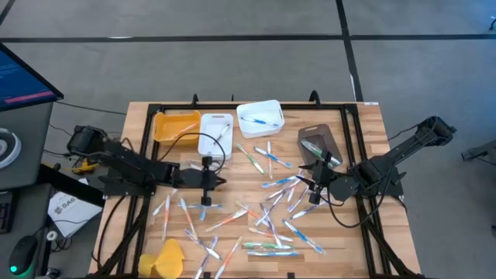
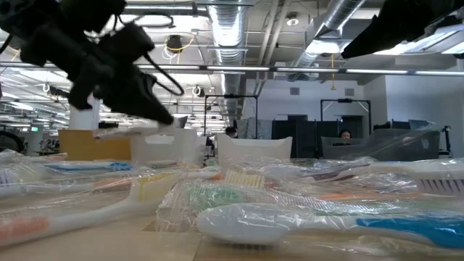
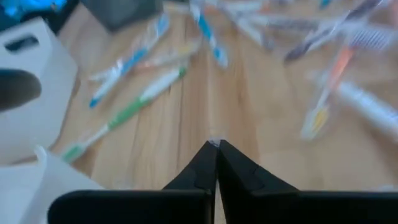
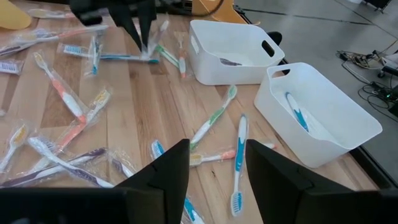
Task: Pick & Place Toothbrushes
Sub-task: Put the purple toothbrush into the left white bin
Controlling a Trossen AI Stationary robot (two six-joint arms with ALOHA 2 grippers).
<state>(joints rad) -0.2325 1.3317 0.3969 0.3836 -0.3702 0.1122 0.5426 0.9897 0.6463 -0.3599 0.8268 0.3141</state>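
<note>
High view shows the toothbrushes [image 1: 267,205] scattered loose over the middle and near part of the bench [image 1: 364,132], most of them in clear wrappers, with a thick cluster between the two arms and more toward the near edge. The left gripper [image 1: 208,180] reaches in from the bench's left side and sits over the centre-left of the boards, just in front of the row of bins at the far edge. Its fingers are pressed together — the left wrist view shows the two dark tips [image 3: 217,151] meeting over bare wood. Whether they pinch anything there I cannot tell. In the low view a pale stick [image 2: 127,129] seems to jut from under this gripper, though it is too blurred to be sure that it is held. Green, blue and orange brushes lie just beyond those tips, apart from them.

The right gripper [image 1: 316,186] comes in from the right side and hovers at the right fringe of the cluster, near the brown bin [image 1: 322,143]. Its fingers [image 4: 171,168] stand spread, with nothing between them — a blue-handled toothbrush [image 4: 239,158] and a green one [image 4: 214,118] lie on the wood just ahead of the gap.

Along the far edge stand an orange bin [image 1: 175,125], a white bin [image 1: 215,133] and a second white bin [image 1: 260,118]; the last holds a blue-and-white brush. A yellow lump [image 1: 164,260] rests at the near left corner.
</note>
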